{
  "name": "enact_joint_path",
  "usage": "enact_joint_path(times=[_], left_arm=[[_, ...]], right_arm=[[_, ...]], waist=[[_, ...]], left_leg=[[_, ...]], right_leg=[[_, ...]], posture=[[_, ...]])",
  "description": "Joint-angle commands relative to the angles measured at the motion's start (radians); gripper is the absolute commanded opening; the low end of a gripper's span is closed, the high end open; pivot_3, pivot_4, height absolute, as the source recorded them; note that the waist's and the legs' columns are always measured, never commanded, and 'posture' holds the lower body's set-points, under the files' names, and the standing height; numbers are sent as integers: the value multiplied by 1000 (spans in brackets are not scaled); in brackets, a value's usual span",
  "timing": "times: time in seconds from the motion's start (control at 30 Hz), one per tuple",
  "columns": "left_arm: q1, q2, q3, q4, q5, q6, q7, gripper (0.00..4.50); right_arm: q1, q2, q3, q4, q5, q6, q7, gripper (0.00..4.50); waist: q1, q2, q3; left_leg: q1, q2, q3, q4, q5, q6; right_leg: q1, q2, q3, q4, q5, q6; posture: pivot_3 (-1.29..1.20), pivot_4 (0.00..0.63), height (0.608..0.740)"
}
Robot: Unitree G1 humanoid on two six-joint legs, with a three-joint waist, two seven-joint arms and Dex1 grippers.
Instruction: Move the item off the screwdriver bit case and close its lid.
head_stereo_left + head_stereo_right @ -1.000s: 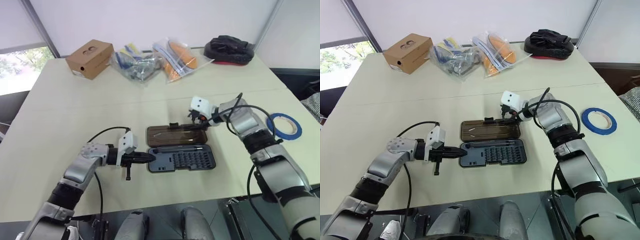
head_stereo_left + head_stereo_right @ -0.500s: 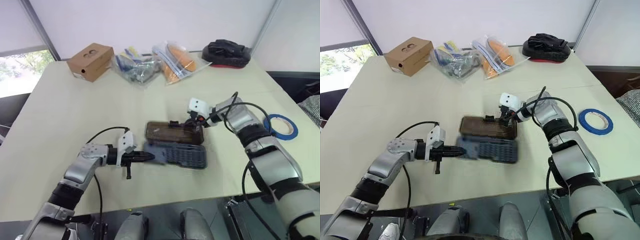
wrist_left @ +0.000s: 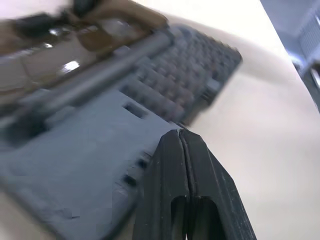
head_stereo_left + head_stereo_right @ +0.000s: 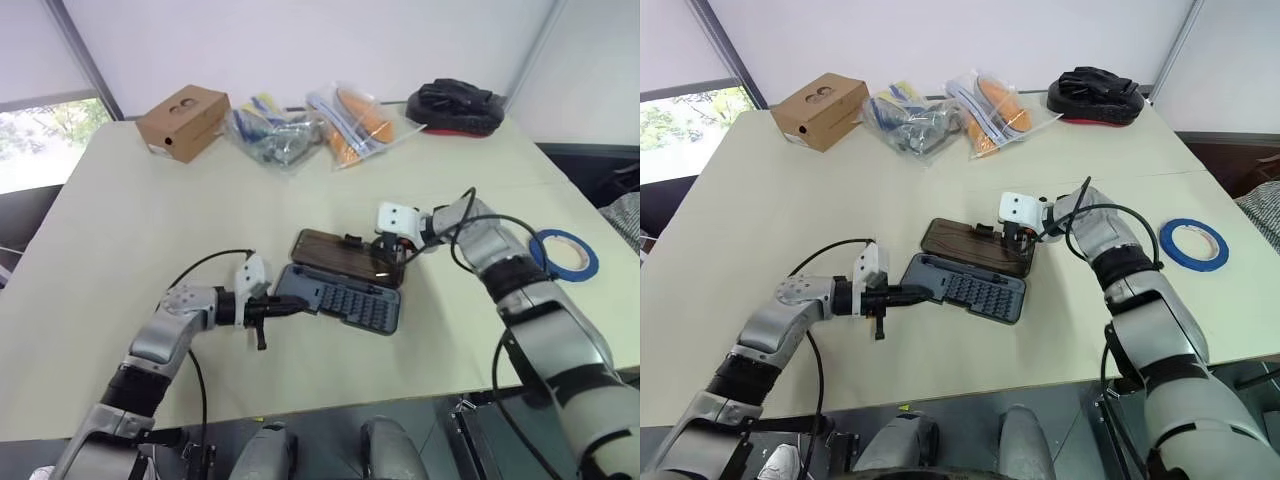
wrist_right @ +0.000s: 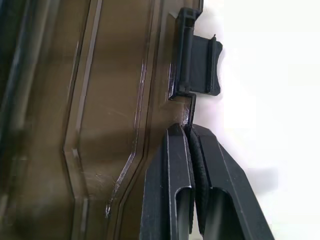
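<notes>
Pinching lid (image 4: pixel 335 252) rim beside latch (image 5: pixel 200 65), right gripper (image 4: pixel 386 262) had jaws clamped on it, apparently to swing it over. Left gripper (image 4: pixel 296 307), jaws pressed together, empty, braced tray (image 4: pixel 352 300) end against sliding. Case (image 4: pixel 970 275) lay open on table (image 4: pixel 150 200) between grippers, tray skewed.

The bits (image 4: pixel 980 291) in the screwdriver bit case (image 4: pixel 930 275) are too small to tell apart in the head views, and up close by the left end effector (image 3: pixel 179 134) the whole case is just smear. The right end effector (image 5: pixel 189 131) covers a strip of the lid (image 5: pixel 100 100) rim right beside the latch tab (image 5: pixel 200 65), and most of the lid runs off frame. As for the bags (image 4: pixel 940 115) beyond the case, can't make out the contents.
</notes>
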Motion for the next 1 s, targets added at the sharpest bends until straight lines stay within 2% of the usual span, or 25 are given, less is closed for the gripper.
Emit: enact_joint_path(times=[0.03, 0.13, 0.33, 0.53, 0.7, 1.0], left_arm=[[-81, -20, 88, -31, -83, 81, 53, 0], [-145, -40, 147, -33, -142, 148, 97, 0], [-270, -61, 258, 35, -207, 217, 189, 0], [-351, -41, 305, 223, -173, 178, 205, 0], [-365, -29, 245, 358, -90, 91, 145, 0], [-361, -88, 134, 501, 36, -58, 46, 0]], right_arm=[[77, -67, -54, -222, -56, 31, -99, 65], [171, -94, -74, -412, -67, 68, -122, 65], [286, -112, -88, -648, -128, 107, -188, 65], [325, -93, -90, -791, -191, 93, -257, 65], [335, -78, -97, -842, -197, 110, -259, 65], [339, -65, -103, -882, -186, 151, -235, 65]], waist=[[-2, 0, 0], [-6, 0, 0], [-7, 0, 0], [-8, -1, 0], [-9, -1, 1], [-6, -1, 1]], left_leg=[[-2, 0, 0, 0, 1, -2], [-15, 0, 1, 1, 2, -3], [-16, 0, 2, -1, 1, -3], [-15, -1, 3, -2, 1, -3], [-15, -1, 3, -2, 1, -3], [-16, -1, 3, -1, 1, -3]], right_leg=[[-2, 0, 0, 0, 0, 0], [-16, 0, 0, 1, 0, 0], [-17, -1, 0, -1, 0, 0], [-17, 0, 0, -1, 0, 0], [-17, 0, 0, -1, 0, 0], [-16, 0, 0, -1, 0, 0]], posture=[[0, 150, 740], [0, 150, 740], [0, 150, 740], [0, 150, 740], [0, 150, 740], [0, 150, 740]])
